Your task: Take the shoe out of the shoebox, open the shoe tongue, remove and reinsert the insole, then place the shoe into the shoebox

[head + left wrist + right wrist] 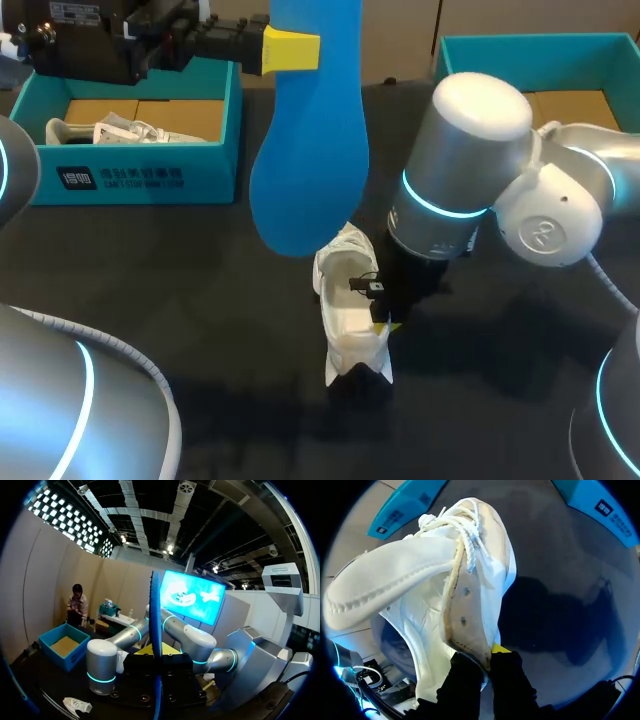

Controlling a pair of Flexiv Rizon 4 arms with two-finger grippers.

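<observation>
Shoe hold: right gripper [490,652] is closed on the side wall of the white shoe [420,590], one finger inside the opening and one outside.
Right arm pose: enters from the right, wrist pointing straight down over the table [150,280] centre.
Shoe position: on the table, outside both boxes.
Shoe axis: runs near-to-far from the robot, laces at the far end, opening facing up.
Left gripper [300,48]: clamped on the upper part of the blue insole [305,150].
Left arm pose: raised, fingers horizontal above the table's far side.
Insole axis: vertical, broad end lowest, hanging above the shoe's far end.
Count, shoes: two; second shoe [120,130] lies in the left shoebox [135,180].
Count, shoeboxes: two; right shoebox [520,45] at the far right.
Count, insoles: one.
</observation>
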